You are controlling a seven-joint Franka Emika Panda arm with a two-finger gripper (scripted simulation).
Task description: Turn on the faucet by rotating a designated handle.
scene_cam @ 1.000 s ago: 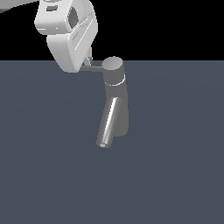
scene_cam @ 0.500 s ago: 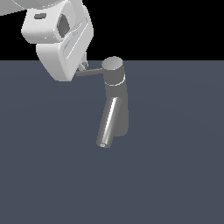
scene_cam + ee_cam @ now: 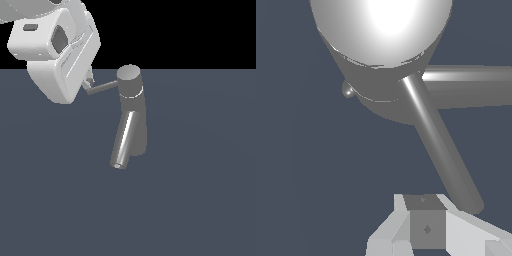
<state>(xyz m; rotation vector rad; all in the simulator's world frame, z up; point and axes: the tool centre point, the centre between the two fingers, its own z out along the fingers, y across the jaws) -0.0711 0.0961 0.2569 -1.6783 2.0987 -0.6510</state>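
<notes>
Exterior view: claw [image 3: 88,84] touching handle [image 3: 104,87] tip.

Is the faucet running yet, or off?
Cannot tell for certain: no water shows at the spout of the faucet. The claw is at the tip of the handle.

A plain slate-blue counter [image 3: 200,200] is filling the lower part of the exterior view, running flat and unmarked from the near edge to a straight far edge. Beyond that edge a black backdrop [image 3: 190,30] is spanning the whole width. The same slate-blue surface is showing behind everything in the wrist view.
</notes>
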